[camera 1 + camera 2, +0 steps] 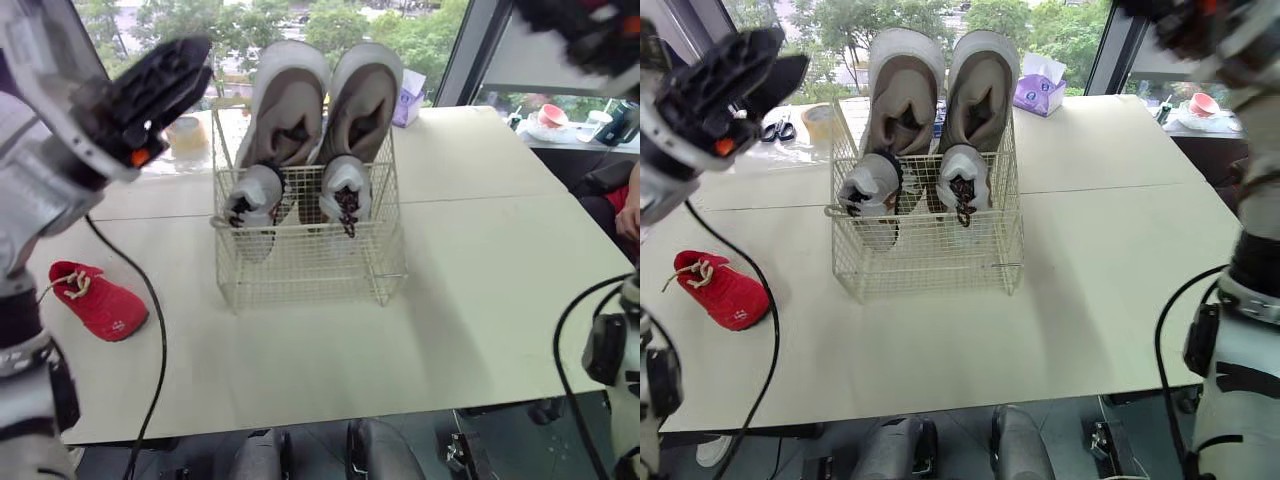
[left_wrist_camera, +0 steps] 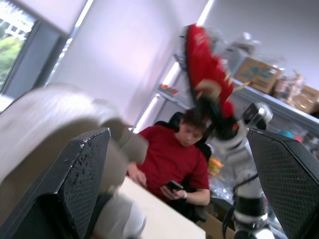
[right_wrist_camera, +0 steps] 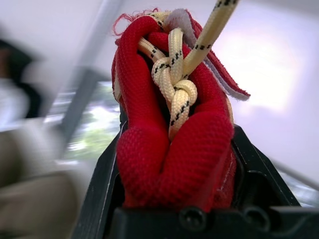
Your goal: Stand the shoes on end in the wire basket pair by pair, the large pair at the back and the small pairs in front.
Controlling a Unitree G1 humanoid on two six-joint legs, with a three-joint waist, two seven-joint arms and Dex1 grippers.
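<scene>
1. Two large shoes [image 1: 290, 100] stand on end at the back of the wire basket [image 1: 310, 272]. They are pale grey, with thick rounded soles. Two small grey shoes [image 1: 252, 195] with dark laces stand just in front, touching them.
2. The right pincer [image 3: 177, 149] is clamped on the held red shoe [image 2: 202, 55], squeezing its folded upper from both sides, high above the desk [image 1: 480, 300].
3. The second red shoe [image 1: 100, 300] lies on the desk, well apart from the basket on its left.
4. The left pincer [image 2: 178, 134] is raised with its fingers spread wide and holds nothing.
5. The red shoes are soft woven cloth with a cream braided lace flecked dark. They look light and limp, and the upper bulges under the squeeze. I judge that a grip on the cloth lets the shoe swing. Holding near the heel or across the stiffer sole should steer it better.
6. The loose lace may snag in the thin, pale wire grid. The basket looks light and may slide on the smooth desk if nudged.
</scene>
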